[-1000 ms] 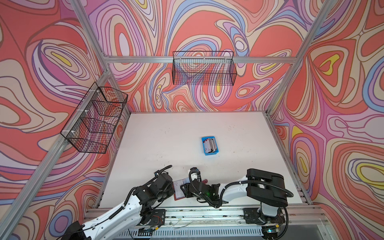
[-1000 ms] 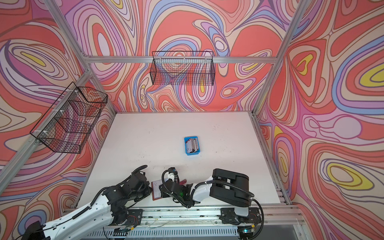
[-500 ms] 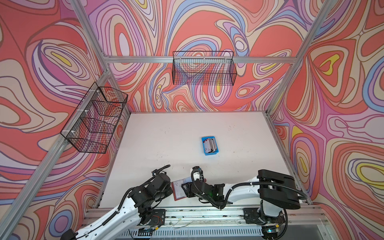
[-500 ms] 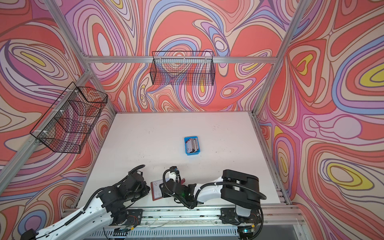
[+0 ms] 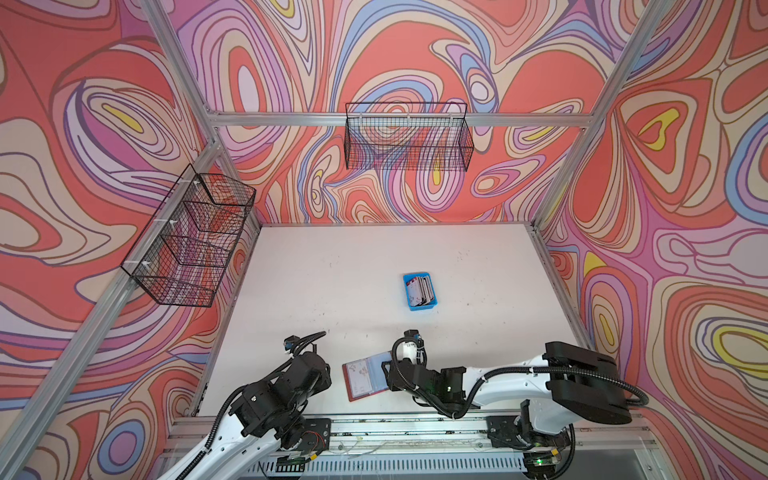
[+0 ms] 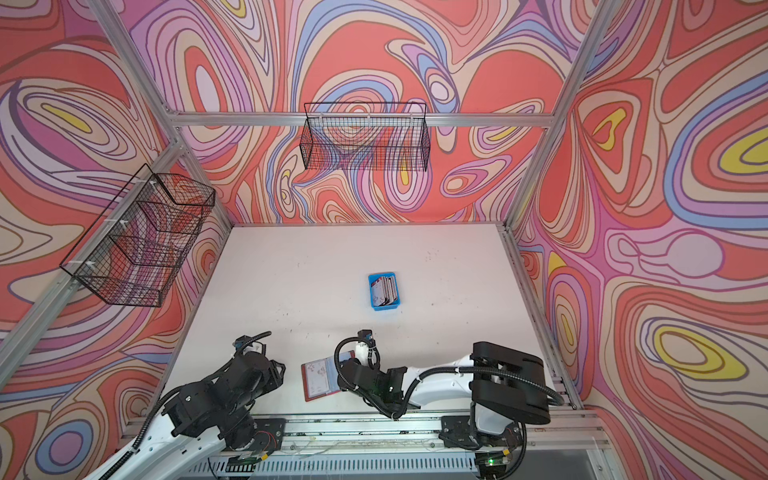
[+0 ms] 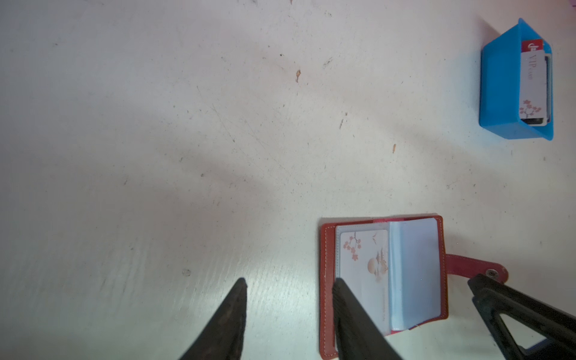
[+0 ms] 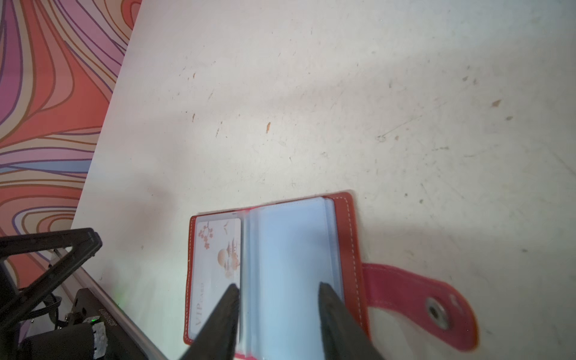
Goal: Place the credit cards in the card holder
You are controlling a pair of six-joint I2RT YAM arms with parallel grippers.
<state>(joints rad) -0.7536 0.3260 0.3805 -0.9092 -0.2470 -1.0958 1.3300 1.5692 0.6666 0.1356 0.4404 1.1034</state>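
Lying open on table, card holder is sitting under spread right hand; left hand, also spread, is hovering just beside it. Credit cards are sitting in blue tray.

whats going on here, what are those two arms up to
Two robot arms are working on a red card holder that lies open on the table near the front edge. One blossom-print card sits in a sleeve. The left tool is open at the holder's edge, and the right tool is open over the clear sleeve pages. Neither holds a card. More credit cards stand in the blue tray farther back.
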